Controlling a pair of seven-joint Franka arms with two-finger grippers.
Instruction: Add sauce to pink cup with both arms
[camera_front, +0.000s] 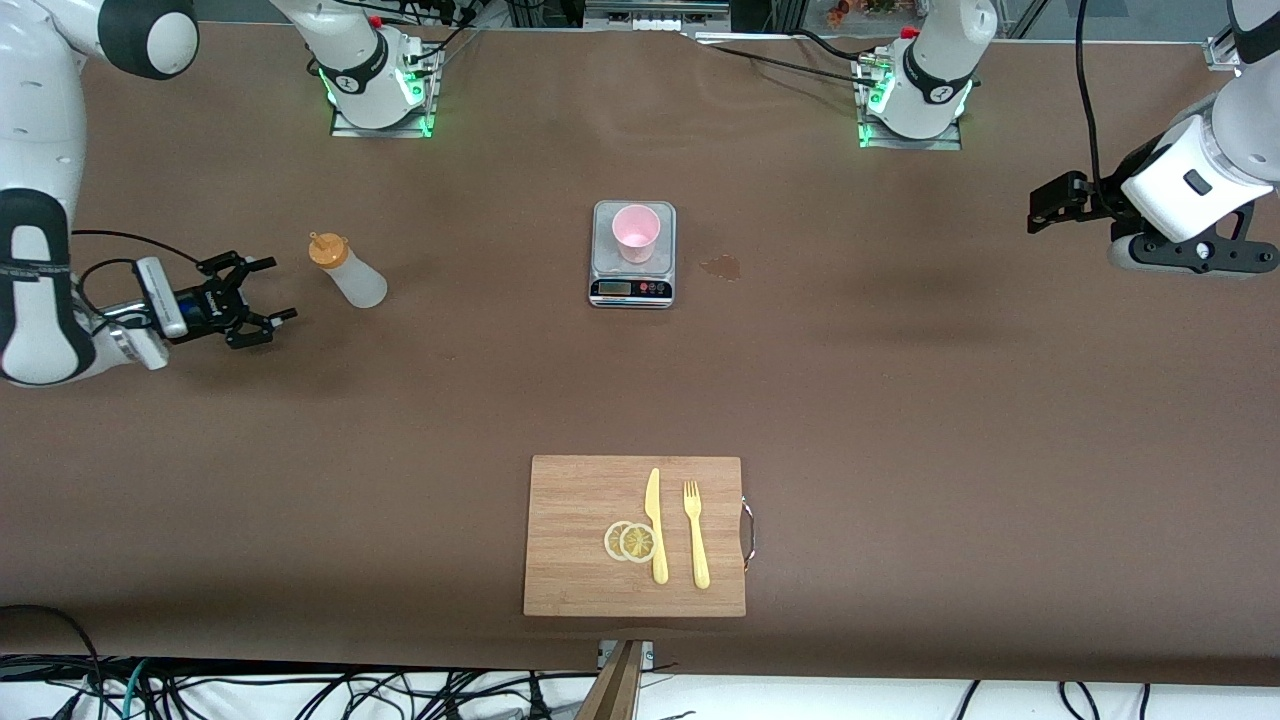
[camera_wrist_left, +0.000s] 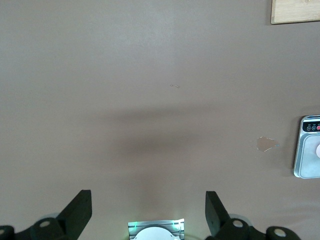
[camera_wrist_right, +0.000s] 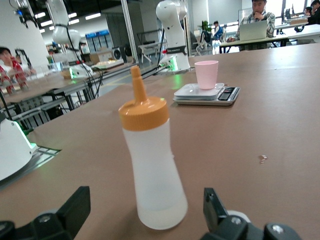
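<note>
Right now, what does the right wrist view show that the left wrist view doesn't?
Only the right wrist view: the sauce bottle standing upright just ahead of the open right tool, with the whole pink cup on the scale. Only the left wrist view: a corner of the cutting board and a pale stain, past the open, empty left tool. Both share the scale and the brown table.

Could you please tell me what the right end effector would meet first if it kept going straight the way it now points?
Most likely the translucent whitish squeeze bottle with the orange cap, upright and centred ahead of the open right end effector, though depth is hard to judge.
</note>
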